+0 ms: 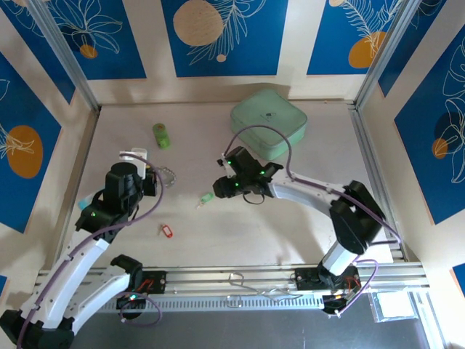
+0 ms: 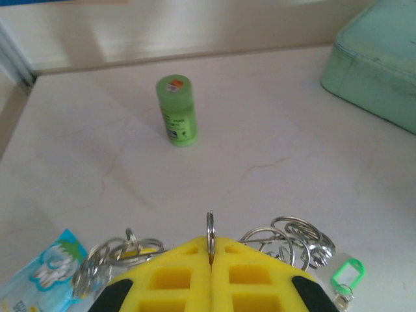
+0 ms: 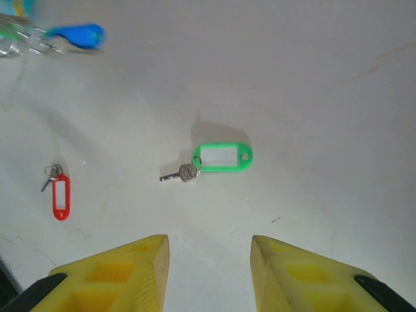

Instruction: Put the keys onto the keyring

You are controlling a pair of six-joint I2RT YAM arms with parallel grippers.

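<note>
Left end effector (image 2: pixel 210 255): was clamped on the keyring (image 2: pixel 210 227).
Right end effector (image 3: pixel 209 250): stood apart, green-tagged key (image 3: pixel 218 159) just ahead.
Risk: flat key could have skidded away as it closed.

green-tagged key (image 3: pixel 220 159) | red-tagged key (image 3: pixel 60 195) | keyring (image 2: pixel 286 235) silvery | cylinder (image 2: pixel 175 109) green | box (image 1: pixel 269 122) mint | walls (image 1: pixel 240 43) blue, leaf pattern
</note>
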